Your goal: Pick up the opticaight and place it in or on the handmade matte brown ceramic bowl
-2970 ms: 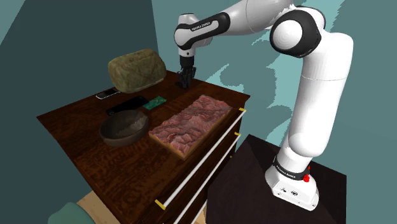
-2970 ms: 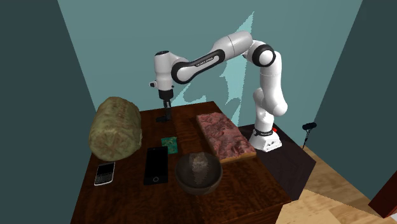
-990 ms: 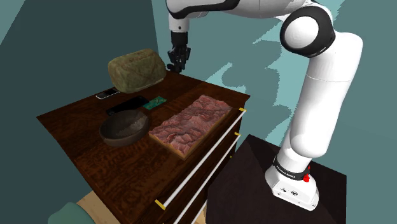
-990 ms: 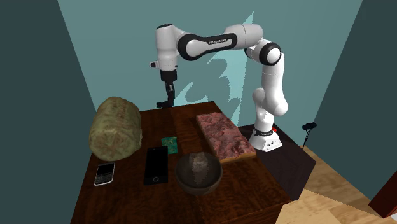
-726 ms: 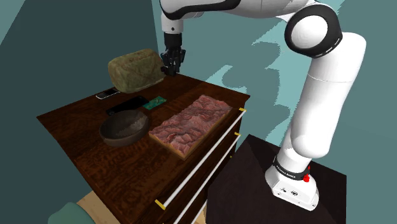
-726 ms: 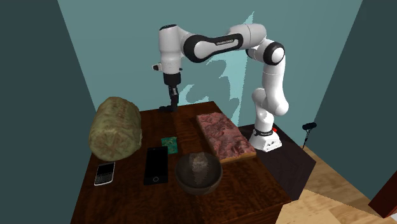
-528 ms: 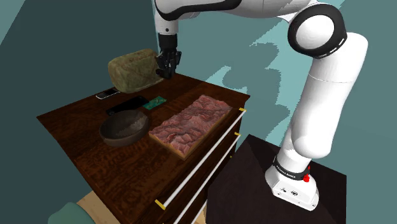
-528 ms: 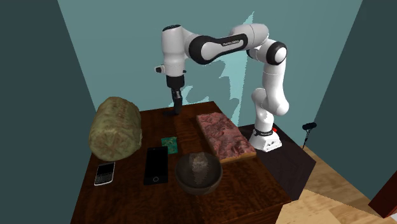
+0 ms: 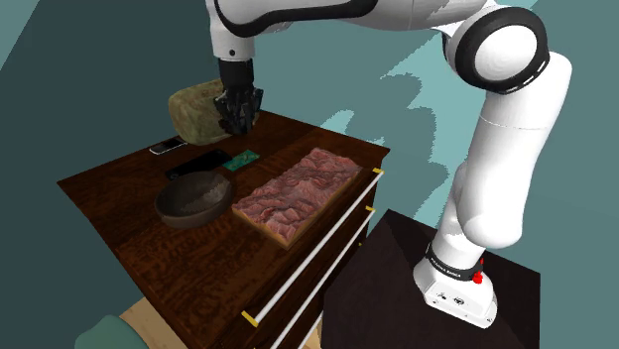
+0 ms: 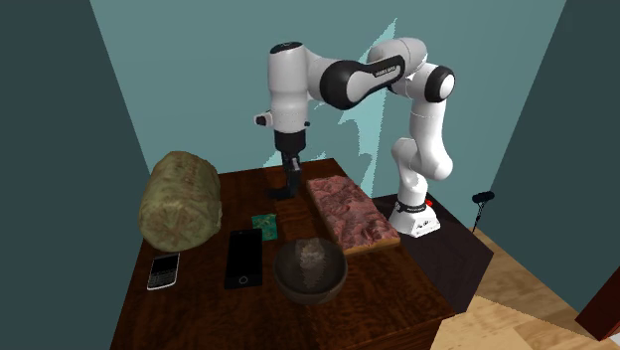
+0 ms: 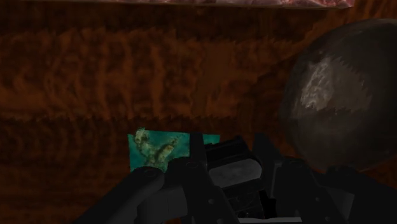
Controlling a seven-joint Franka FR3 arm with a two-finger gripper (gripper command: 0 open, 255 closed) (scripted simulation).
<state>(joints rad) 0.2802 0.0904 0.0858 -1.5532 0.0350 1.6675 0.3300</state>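
My black gripper [image 9: 239,121] hangs above the dresser top, between the mossy lump and the green card, and is shut on the small black optical sight [image 11: 230,167]. In the second exterior view the gripper [image 10: 289,187] is a little above the wood, beyond the card. The dark brown bowl [image 9: 193,198] stands near the front of the dresser, apart from the gripper; it is also seen as the bowl [image 10: 310,268] and, beside my fingers, the bowl [image 11: 337,95]. The sight sits clasped between both fingers [image 11: 137,191].
A green card [image 9: 241,159] lies under the gripper. A pinkish rough slab [image 9: 298,183] fills the dresser's side toward the stand. A mossy lump [image 9: 203,111], a phone [image 9: 167,146] and a flat black device [image 9: 203,161] lie behind the bowl. The dresser [image 9: 119,213] has front drawers.
The gripper closed on the sight at the dresser's back, lifted it, and has since swung toward the shoulder view's left and lower, over the green card.
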